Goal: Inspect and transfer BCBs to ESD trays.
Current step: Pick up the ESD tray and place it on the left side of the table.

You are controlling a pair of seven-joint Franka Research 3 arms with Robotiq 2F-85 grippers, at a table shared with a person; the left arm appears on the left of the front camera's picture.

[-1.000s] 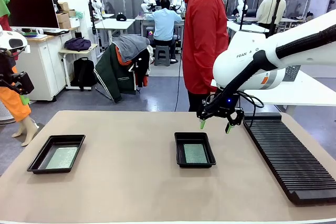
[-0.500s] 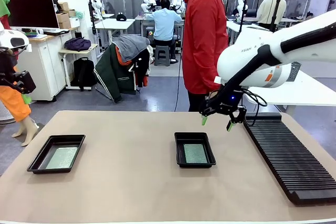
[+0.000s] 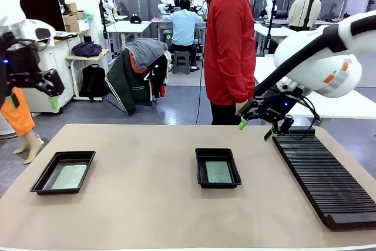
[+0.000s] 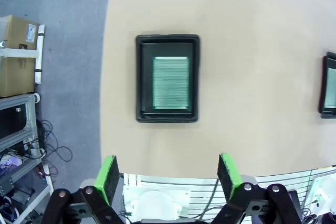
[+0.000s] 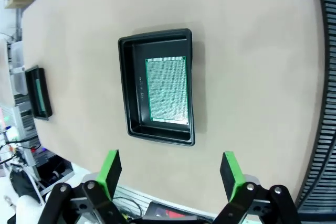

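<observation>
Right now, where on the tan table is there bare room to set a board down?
Widest bare patch: the tan tabletop between the left glossy black tray and the middle glossy black tray. The near strip in front of both trays is free too. Tighter: the gap between the middle tray and the long black ribbed rack. Both trays already hold green boards.

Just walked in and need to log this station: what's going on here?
Nothing is being handled right now. Two black ESD trays sit on the table, the left tray and the middle tray, each with one green BCB lying flat inside. The left gripper and right gripper are both open, empty and raised above the table. A person in a red jacket stands at the far side, beside the black slotted rack.
</observation>
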